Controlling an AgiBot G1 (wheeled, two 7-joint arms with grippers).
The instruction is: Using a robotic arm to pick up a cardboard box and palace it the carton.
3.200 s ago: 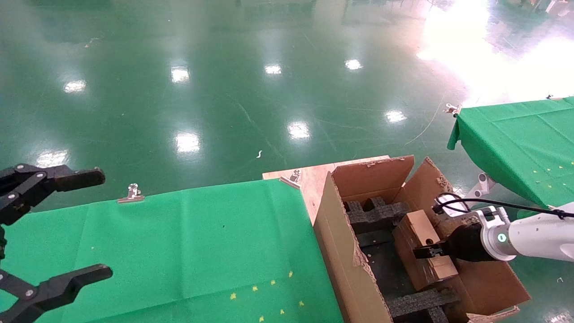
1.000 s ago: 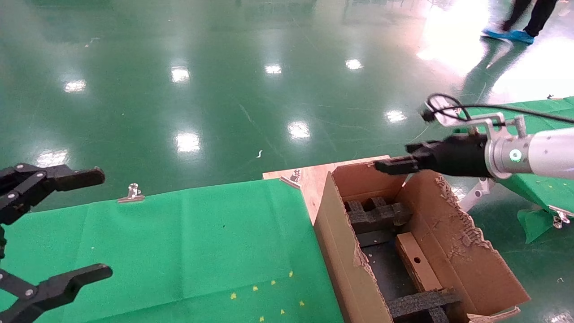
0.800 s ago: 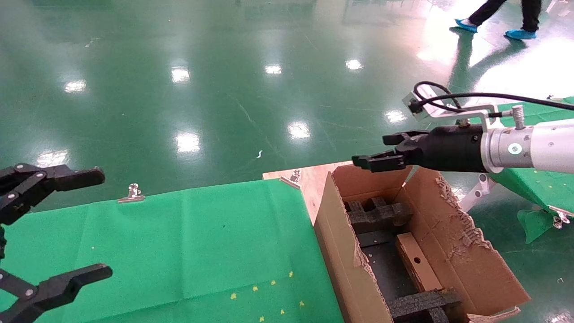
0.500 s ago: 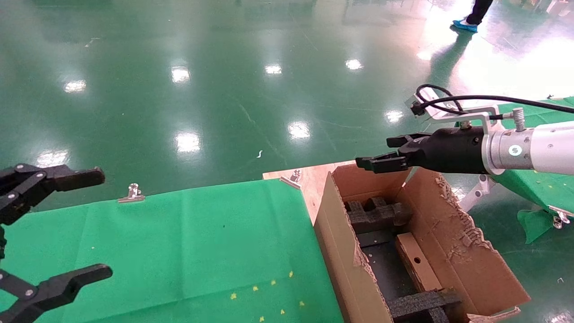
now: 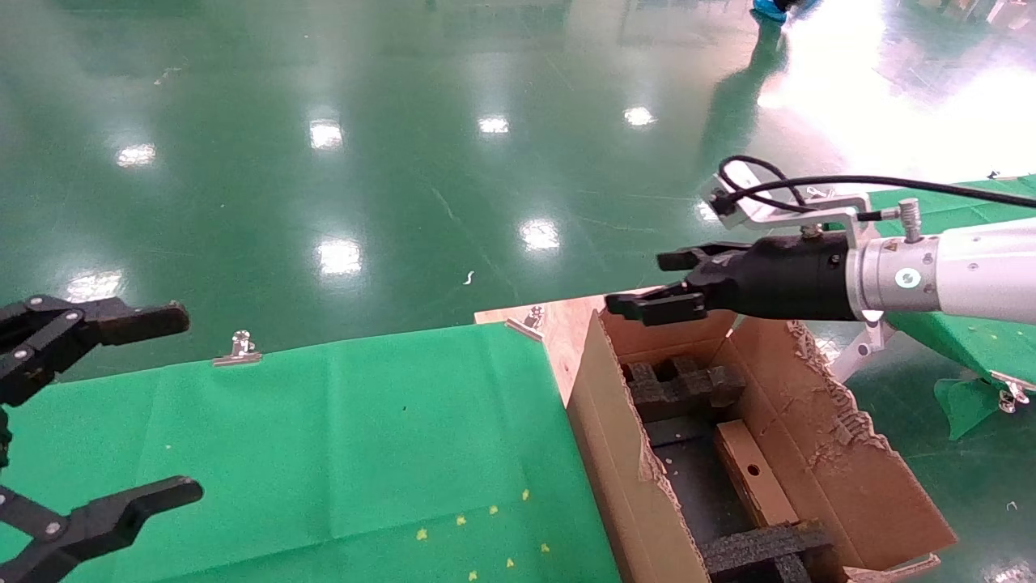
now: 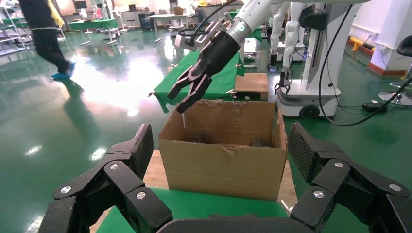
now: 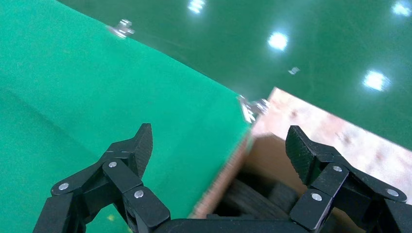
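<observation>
The small cardboard box (image 5: 749,474) lies inside the carton (image 5: 615,453) between black foam inserts (image 5: 684,385), its round hole facing up. My right arm (image 5: 955,275) is white with a black wrist. Its gripper (image 5: 655,283) hangs open and empty above the carton's far end, clear of the box. The right wrist view shows that gripper (image 7: 218,145) over the carton's wall (image 7: 226,177) and foam (image 7: 252,199). My left gripper (image 5: 188,403) is parked open at the far left over the green table. Seen from the left wrist, its own gripper (image 6: 218,150) frames the carton (image 6: 223,165) and my right gripper (image 6: 187,94).
A green-clothed table (image 5: 324,437) lies left of the carton, held by metal clips (image 5: 239,350). A bare wooden board (image 5: 558,324) shows at the table's far corner. A second green table (image 5: 963,324) stands at the right. Another robot base (image 6: 311,63) stands behind the carton.
My right gripper held the box inside the carton 3.2 s ago; it has let go and risen. Over the last second it moved left above the carton's far end, staying open.
</observation>
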